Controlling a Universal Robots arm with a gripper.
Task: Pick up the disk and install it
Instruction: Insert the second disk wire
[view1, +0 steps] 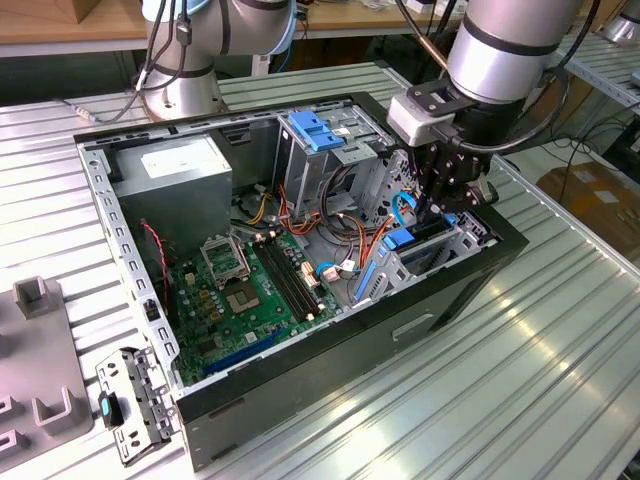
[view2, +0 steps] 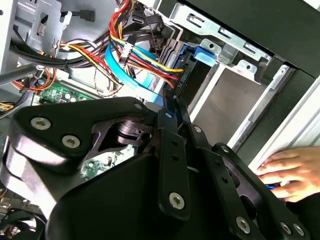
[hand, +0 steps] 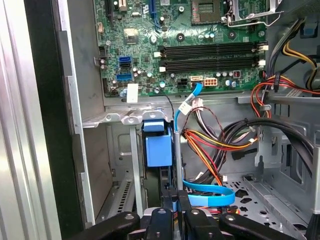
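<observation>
The disk (view1: 402, 238), a grey slab in a bright blue carrier, stands on edge in the low drive cage (view1: 455, 250) at the open computer case's corner, on the exterior view's right. My gripper (view1: 437, 212) reaches straight down into that cage. In the first wrist view the disk's blue carrier tab (hand: 159, 146) sits in the slot just beyond my gripper (hand: 178, 201), whose black fingers are pinched together on the disk's thin edge. In the second wrist view my gripper (view2: 169, 107) meets the dark slab of the disk (view2: 192, 75) below its blue tab.
Bundles of coloured cables (view1: 350, 235) and a light blue ribbon cable (hand: 207, 192) crowd the cage. The motherboard (view1: 240, 290), power supply (view1: 185, 175) and tall drive bay with a blue latch (view1: 315, 130) are in the case. A person's hand (view2: 285, 175) rests outside the case wall.
</observation>
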